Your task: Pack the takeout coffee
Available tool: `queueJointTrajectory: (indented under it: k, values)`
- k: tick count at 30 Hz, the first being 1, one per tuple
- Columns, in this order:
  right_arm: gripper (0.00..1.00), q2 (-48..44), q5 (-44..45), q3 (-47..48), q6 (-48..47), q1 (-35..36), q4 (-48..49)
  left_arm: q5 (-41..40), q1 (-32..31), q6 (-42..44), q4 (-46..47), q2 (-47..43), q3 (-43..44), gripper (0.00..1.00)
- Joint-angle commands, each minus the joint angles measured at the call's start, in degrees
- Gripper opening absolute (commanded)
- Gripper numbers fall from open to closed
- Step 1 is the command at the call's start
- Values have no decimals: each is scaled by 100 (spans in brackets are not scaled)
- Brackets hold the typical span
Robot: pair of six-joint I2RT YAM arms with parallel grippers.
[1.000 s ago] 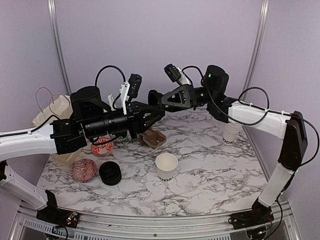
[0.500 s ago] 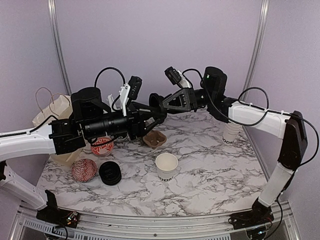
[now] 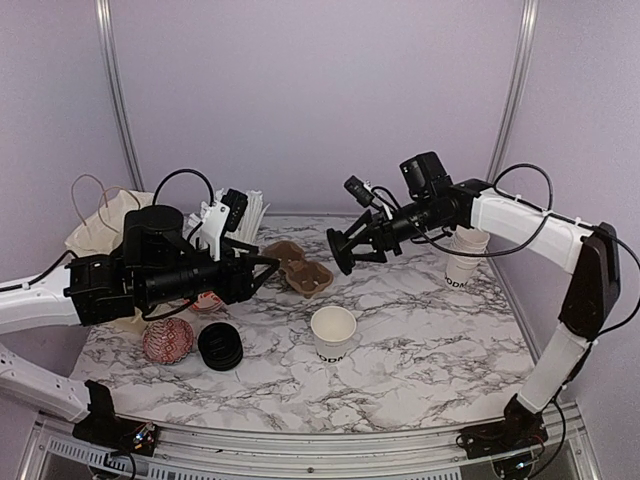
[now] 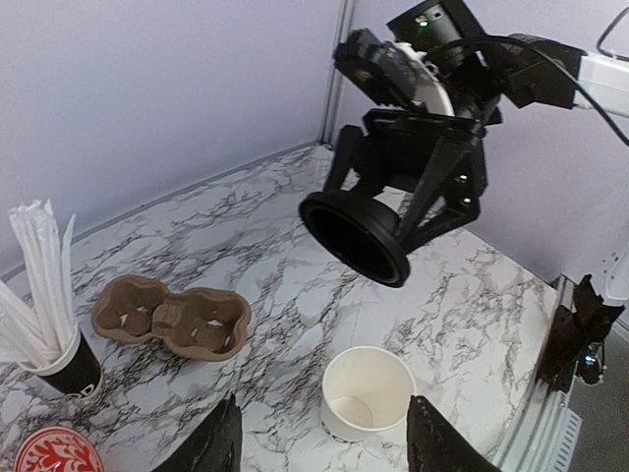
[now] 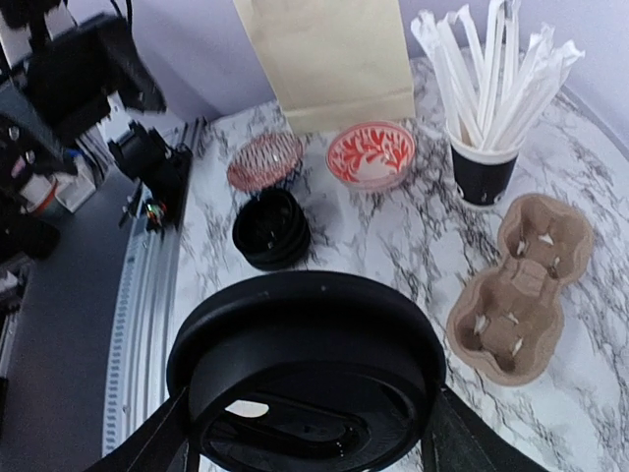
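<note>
Black lid (image 5: pixel 305 329) in right gripper's (image 5: pixel 307 442) grip, fingers (image 4: pixel 437 192) plainest from left wrist; left gripper (image 4: pixel 322 447) wide, empty.

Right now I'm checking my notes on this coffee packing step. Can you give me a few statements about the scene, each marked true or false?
1. The right gripper holds a black lid in the air. True.
2. The white cup in the middle of the table has a lid on it. False: its top is open.
3. The cardboard carrier holds one cup. False: both slots are empty.
4. The left gripper is open and holds nothing. True.
5. A stack of black lids sits beside a red-patterned bowl. True.
</note>
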Motion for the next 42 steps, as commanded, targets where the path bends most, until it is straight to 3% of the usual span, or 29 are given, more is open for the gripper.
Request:
queueJointTrajectory:
  k: [1,4,15,42]
  values:
    - [64,-306,1320,71,-1688,293,-1576,-1579,20,-517,-179,-280,-312,62]
    - [64,-392,1981,6,-1978,632,-1774,-1976,30,-632,31,-382,-535,65]
    - [62,154,3063,560,-2379,1224,-2564,-1738,31,-761,67,-279,-629,65]
    - [63,747,2913,1003,-2419,1494,-2882,-1871,31,-727,68,-464,-918,66]
